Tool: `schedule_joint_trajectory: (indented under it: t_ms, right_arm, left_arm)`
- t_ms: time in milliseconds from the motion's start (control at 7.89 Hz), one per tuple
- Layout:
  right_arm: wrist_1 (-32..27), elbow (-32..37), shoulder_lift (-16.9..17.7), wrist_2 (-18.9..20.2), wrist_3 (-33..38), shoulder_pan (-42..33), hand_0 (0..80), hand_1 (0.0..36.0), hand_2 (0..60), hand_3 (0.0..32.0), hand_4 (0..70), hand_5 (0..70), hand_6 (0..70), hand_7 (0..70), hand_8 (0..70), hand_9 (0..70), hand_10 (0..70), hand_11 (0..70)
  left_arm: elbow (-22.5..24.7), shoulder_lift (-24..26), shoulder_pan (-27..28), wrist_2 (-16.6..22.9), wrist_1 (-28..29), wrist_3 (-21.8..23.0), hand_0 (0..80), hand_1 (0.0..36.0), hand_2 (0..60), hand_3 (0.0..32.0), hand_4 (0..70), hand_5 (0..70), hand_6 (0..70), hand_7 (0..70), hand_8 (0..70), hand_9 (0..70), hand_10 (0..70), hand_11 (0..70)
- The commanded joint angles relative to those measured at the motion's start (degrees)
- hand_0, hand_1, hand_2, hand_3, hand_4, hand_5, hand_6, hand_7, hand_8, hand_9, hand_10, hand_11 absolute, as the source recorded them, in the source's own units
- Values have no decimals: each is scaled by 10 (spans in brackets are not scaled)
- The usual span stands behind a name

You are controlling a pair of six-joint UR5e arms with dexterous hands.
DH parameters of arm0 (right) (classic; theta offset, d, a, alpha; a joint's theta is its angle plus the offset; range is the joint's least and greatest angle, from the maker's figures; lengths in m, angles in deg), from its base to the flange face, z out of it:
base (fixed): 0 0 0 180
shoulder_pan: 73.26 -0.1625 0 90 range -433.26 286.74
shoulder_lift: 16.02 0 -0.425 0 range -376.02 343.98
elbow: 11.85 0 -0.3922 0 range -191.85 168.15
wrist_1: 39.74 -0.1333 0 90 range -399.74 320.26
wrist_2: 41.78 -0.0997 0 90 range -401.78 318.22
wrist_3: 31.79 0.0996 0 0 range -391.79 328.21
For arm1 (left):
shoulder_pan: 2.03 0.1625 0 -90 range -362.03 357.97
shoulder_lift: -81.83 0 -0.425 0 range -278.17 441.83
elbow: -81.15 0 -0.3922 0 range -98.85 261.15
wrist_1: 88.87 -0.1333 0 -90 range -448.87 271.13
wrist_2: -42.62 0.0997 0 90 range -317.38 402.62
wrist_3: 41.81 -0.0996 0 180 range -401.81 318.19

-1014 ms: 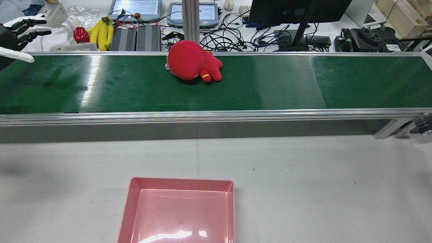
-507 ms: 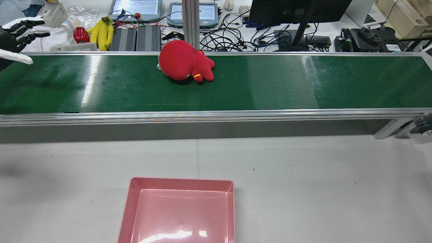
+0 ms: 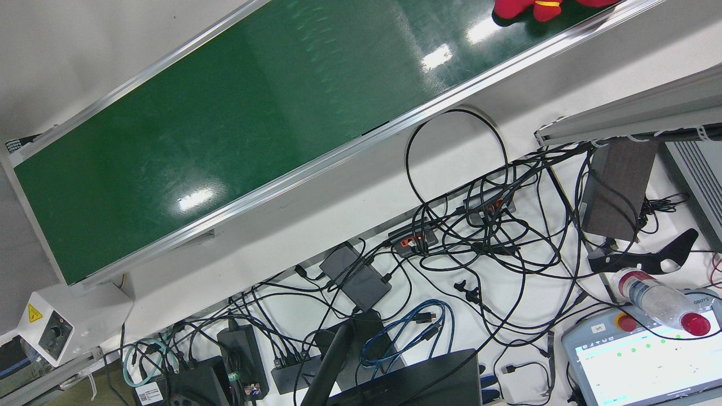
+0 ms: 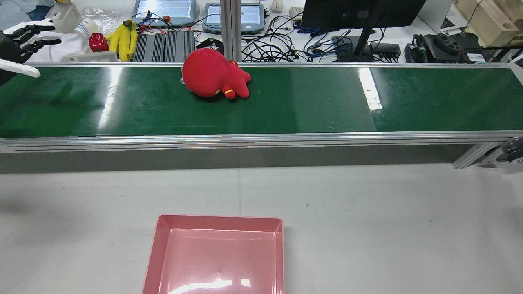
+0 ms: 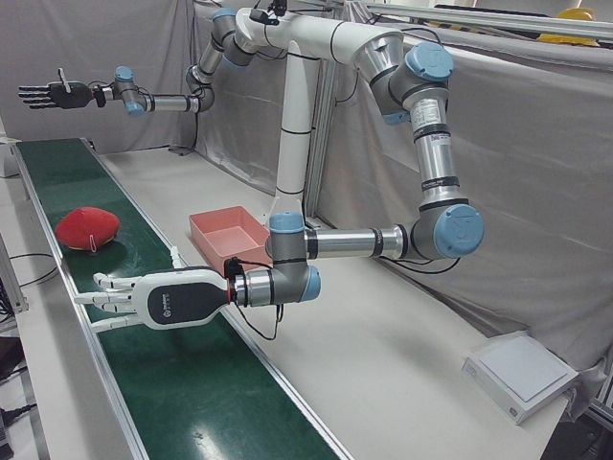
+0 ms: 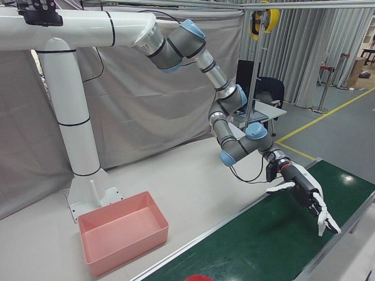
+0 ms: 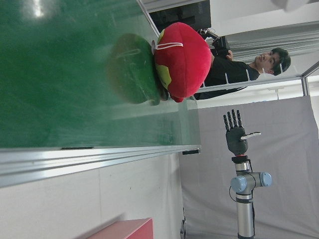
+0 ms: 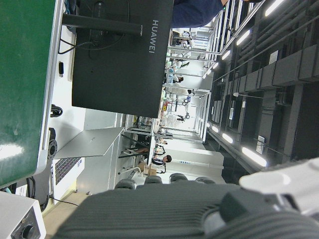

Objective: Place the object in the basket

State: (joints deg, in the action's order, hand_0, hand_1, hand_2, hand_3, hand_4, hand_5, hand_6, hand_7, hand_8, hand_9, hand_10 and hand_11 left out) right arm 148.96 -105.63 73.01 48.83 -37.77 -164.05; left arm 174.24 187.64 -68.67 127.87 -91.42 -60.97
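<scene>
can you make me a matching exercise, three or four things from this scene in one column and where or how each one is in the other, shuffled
Things:
1. red plush toy
2. pink basket
3. left hand
4. bananas

Places or states:
A. on the grey table, nothing in it
B. open above one end of the belt, holding nothing
C. lying on the green conveyor belt
D. on the cluttered desk beyond the belt

Pairs: 1-C, 2-A, 3-B, 4-D
</scene>
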Motion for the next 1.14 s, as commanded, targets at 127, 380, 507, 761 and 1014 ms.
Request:
schedule_joint_trajectory:
  t_ms: [127,380,507,761,1014]
  right_arm:
    - [0,0,0,0,0,0,0,0,0,0,0,0,0,0,0,0,0,0]
    - [0,0,0,0,0,0,0,0,0,0,0,0,0,0,0,0,0,0]
    - [0,0,0,0,0,0,0,0,0,0,0,0,0,0,0,0,0,0]
    - [-1,0,0,0,0,0,0,0,0,0,0,0,0,0,0,0,0,0]
    - [-1,0,0,0,0,0,0,0,0,0,0,0,0,0,0,0,0,0]
  left_arm:
    - [19,4,1,-1,-25,-10,623,179,0,0,138,293,66,55,136,205,0,0]
    - [61,4,2,-1,-76,-53,638,202,0,0,142,303,67,57,139,208,0,0]
    - [75,8,2,-3,-95,-81,628,184,0,0,143,299,66,55,138,206,0,0]
    - [75,35,3,-5,-130,-111,631,158,0,0,130,286,61,44,127,194,0,0]
    - [75,59,3,-10,-145,-154,620,152,0,0,132,273,63,49,132,200,0,0]
